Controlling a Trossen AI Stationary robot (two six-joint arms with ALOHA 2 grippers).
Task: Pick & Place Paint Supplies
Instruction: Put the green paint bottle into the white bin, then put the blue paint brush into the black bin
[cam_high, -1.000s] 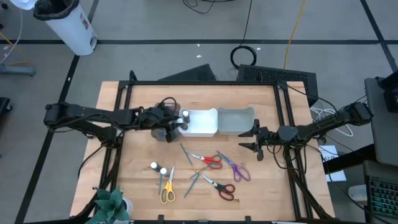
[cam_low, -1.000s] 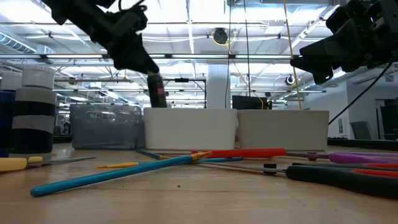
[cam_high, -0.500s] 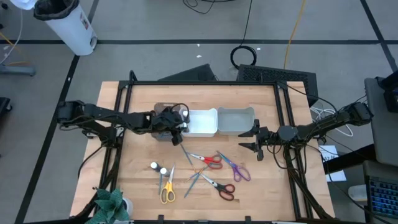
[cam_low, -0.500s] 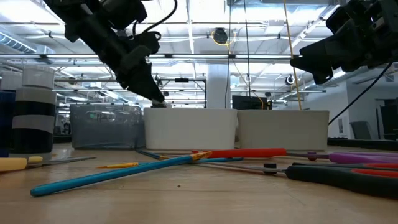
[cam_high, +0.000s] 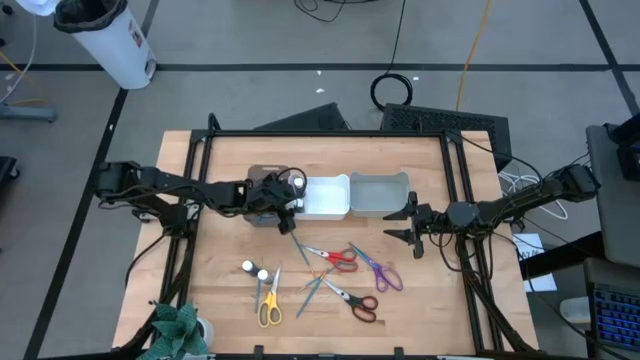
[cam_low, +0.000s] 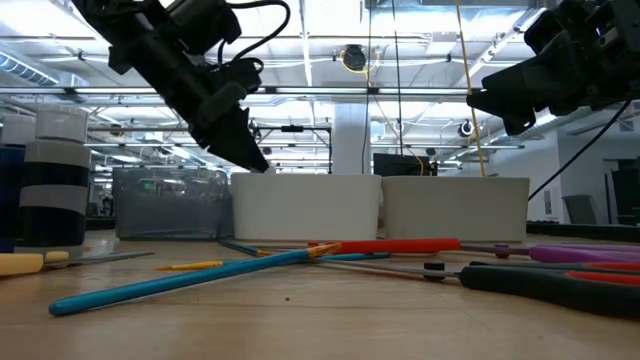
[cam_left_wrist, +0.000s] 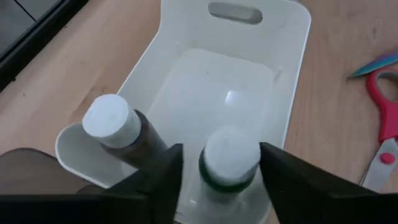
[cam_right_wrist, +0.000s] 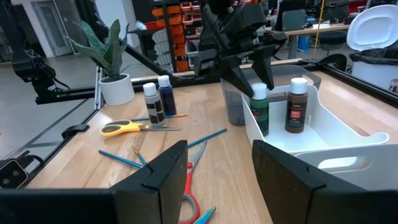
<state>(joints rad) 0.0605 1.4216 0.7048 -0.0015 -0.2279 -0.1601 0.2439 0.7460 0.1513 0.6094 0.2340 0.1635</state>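
Note:
Two white-capped bottles stand upright on the floor of the white bin (cam_high: 330, 208) at its left end: a green one (cam_left_wrist: 229, 155) (cam_right_wrist: 259, 109) and a brown one (cam_left_wrist: 118, 127) (cam_right_wrist: 296, 106). My left gripper (cam_high: 291, 196) (cam_left_wrist: 221, 163) slants down over that end. It is open, with a finger on either side of the green bottle's cap and a slim gap at each side. My right gripper (cam_high: 410, 228) (cam_right_wrist: 217, 186) hovers open and empty to the right of the grey bin (cam_high: 380, 193). Two more bottles (cam_high: 255, 270) (cam_right_wrist: 158, 99) stand on the table near the front left.
Scissors lie in front of the bins: red (cam_high: 335, 257), purple (cam_high: 385, 272), black (cam_high: 355, 302) and yellow (cam_high: 268, 310). Thin teal brushes (cam_high: 312, 285) lie among them. A darker bin (cam_right_wrist: 233, 106) stands left of the white one. A potted plant (cam_high: 180, 330) is at the front left corner.
My left gripper has sunk and gone a little toward the table's right edge, taking the green bottle down into the left end of the white bin. The bottle now stands on the bin's floor beside the brown one.

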